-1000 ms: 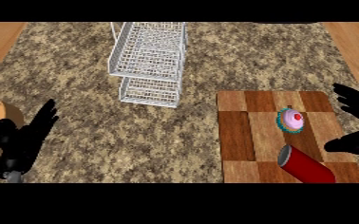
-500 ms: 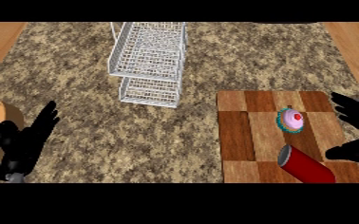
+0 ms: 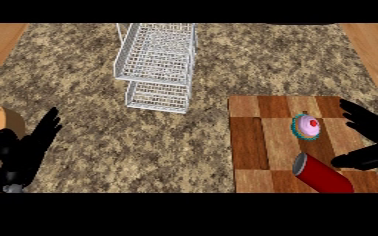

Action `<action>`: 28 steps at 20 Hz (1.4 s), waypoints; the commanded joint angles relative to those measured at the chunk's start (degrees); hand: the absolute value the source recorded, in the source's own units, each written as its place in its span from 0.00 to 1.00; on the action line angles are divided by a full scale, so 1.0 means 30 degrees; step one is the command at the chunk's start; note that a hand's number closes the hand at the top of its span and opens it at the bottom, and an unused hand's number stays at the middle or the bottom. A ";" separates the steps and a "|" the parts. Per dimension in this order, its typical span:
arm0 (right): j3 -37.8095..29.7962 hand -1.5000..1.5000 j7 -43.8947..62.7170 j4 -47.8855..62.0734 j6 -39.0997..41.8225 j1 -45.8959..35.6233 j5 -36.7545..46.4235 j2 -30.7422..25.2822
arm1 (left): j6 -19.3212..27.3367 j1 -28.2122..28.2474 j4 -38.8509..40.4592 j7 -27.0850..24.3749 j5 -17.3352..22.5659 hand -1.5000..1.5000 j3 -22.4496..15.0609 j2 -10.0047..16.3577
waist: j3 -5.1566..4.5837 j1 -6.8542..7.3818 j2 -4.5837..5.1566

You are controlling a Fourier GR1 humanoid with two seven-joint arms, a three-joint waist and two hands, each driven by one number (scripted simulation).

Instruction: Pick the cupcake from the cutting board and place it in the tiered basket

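Note:
A cupcake (image 3: 306,126) with pink frosting, a red cherry and a teal wrapper stands on the wooden checkered cutting board (image 3: 255,140) at the right. My right hand (image 3: 359,118) is open at the right edge, its fingers spread just right of the cupcake and the thumb lower down, not touching it. The white wire tiered basket (image 3: 156,65) stands at the back centre, with nothing in it. My left hand (image 3: 28,147) rests open at the lower left edge, fingers up.
A red can (image 3: 322,174) lies on its side on the board's front part, just below the cupcake and close to my right thumb. The counter top is speckled brown stone with wooden strips at both far sides.
My right hand has moved down and to the left, closer to the cupcake. The left hand, cupcake and can have stayed put.

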 commanded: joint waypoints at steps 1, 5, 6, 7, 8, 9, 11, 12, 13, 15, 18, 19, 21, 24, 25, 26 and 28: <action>-0.0037 0.00 -0.2270 0.2476 -0.0035 -0.0793 0.2032 0.0916 | -0.0328 0.0301 -0.0405 0.0011 -0.0453 0.50 0.0479 -0.0408 | 0.0006 0.0066 0.0015; 0.0446 0.00 -0.1998 0.2373 -0.0314 -0.1370 0.2748 0.1898 | -0.0370 0.0052 -0.0133 -0.0190 -0.1216 0.50 0.0548 -0.1098 | 0.0003 0.0041 0.0014; 0.0040 0.00 -0.1790 0.2144 -0.0251 -0.1408 0.2767 0.1902 | -0.0666 -0.0383 0.0524 -0.0073 -0.1370 0.50 0.0971 -0.1064 | 0.0001 0.0011 0.0011; -0.0644 0.00 -0.2374 0.2666 0.0584 -0.1117 0.2425 0.1400 | -0.1095 -0.0319 -0.0001 0.0591 -0.1050 0.50 0.1546 -0.0578 | 0.0002 0.0009 0.0008; -0.0500 0.00 -0.0973 0.0586 0.0484 -0.0420 0.2106 0.1569 | -0.0530 -0.1047 0.0795 0.0090 -0.1785 0.50 0.0792 -0.1573 | -0.0002 -0.0057 0.0001; 0.0560 0.00 -0.0129 0.0520 -0.1059 -0.1353 0.2996 0.2761 | -0.1025 -0.0674 0.0050 0.0821 -0.0893 0.50 0.1615 -0.0782 | -0.0001 0.0010 0.0000; 0.0054 0.00 -0.1763 0.2963 0.0015 -0.1998 0.3343 0.2433 | -0.1793 -0.0311 -0.0160 0.0876 -0.1026 0.50 0.1913 -0.0739 | 0.0003 0.0045 0.0012; -0.0429 0.00 -0.2136 0.3278 0.0188 -0.1825 0.3177 0.2408 | -0.1499 -0.0451 0.0921 -0.0415 -0.1640 0.50 0.1855 -0.1387 | 0.0001 0.0018 0.0013; -0.0018 0.00 -0.2907 0.3185 -0.0296 -0.0971 0.3773 0.2884 | -0.1042 0.0011 0.0729 -0.0634 -0.2002 0.50 0.1617 -0.1628 | 0.0002 0.0014 0.0012; -0.0402 0.00 -0.1568 0.3156 -0.0118 -0.2175 0.3176 0.2835 | -0.1065 0.1611 -0.2196 0.0791 -0.1992 0.50 0.1247 -0.1959 | 0.0005 0.0080 -0.0004; 0.0184 0.00 -0.1934 0.2949 -0.0876 -0.2013 0.4152 0.3889 | -0.1696 -0.0008 -0.0773 0.0832 -0.1948 0.50 0.2345 -0.1463 | 0.0001 0.0020 0.0003; 0.0645 0.00 -0.2530 0.2908 -0.1086 -0.1372 0.4782 0.4207 | -0.1766 0.0310 -0.0092 -0.0379 -0.2071 0.50 0.2310 -0.1809 | 0.0000 0.0013 0.0005; 0.1003 0.00 -0.2661 0.3079 -0.1353 -0.1566 0.4891 0.4826 | -0.1313 0.0367 -0.1138 0.0805 -0.2390 0.50 0.1833 -0.1990 | 0.0004 0.0043 0.0000; 0.1027 0.00 -0.1632 0.2900 -0.0962 -0.1943 0.4707 0.4869 | -0.2443 -0.1313 0.0263 0.0973 -0.1473 0.50 0.3070 -0.1058 | -0.0001 -0.0008 0.0009; 0.0822 0.00 -0.1841 0.3900 -0.1280 -0.3168 0.4927 0.4858 | -0.0883 -0.0783 -0.1164 0.1740 -0.2504 0.50 0.1620 -0.2779 | 0.0005 0.0065 0.0013; 0.0513 0.00 -0.3167 0.4405 -0.0358 -0.2454 0.4292 0.4690 | -0.1454 0.0075 -0.1019 0.0874 -0.2540 0.50 0.2016 -0.2175 | 0.0007 0.0079 0.0013; 0.1622 1.00 -0.5376 0.3721 -0.0679 -0.1832 0.6099 0.4574 | -0.2087 -0.0727 0.0865 -0.0127 -0.2231 0.50 0.2783 -0.1599 | 0.0002 0.0023 0.0037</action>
